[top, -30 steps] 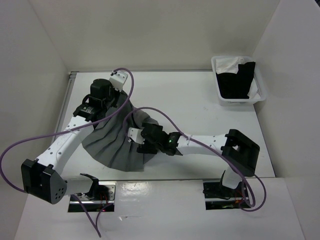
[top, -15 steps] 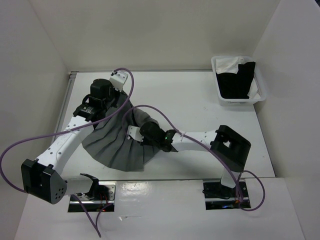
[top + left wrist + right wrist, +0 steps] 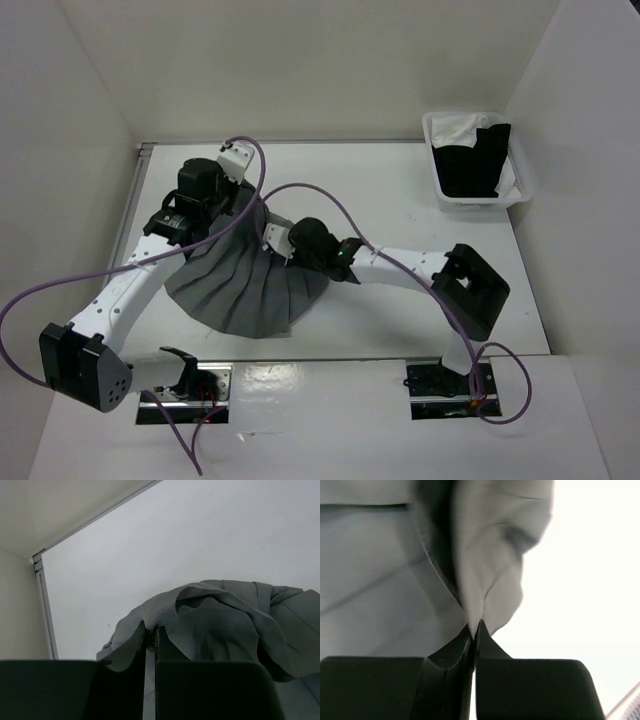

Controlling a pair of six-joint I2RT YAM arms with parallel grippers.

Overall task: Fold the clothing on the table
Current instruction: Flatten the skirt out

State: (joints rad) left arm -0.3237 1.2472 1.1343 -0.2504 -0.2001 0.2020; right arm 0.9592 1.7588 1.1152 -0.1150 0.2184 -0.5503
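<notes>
White table (image 3: 400, 205), grey skirt (image 3: 240, 290) fanned out; left gripper (image 3: 150, 639) pinched tight on its edge, right gripper (image 3: 475, 629) clamped on fold too

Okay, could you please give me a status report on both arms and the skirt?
Left end effector shut on grey pleated skirt, narrow end. Right end effector shut on a fold of it. Skirt fanned on table. Basket far right, well apart.
</notes>
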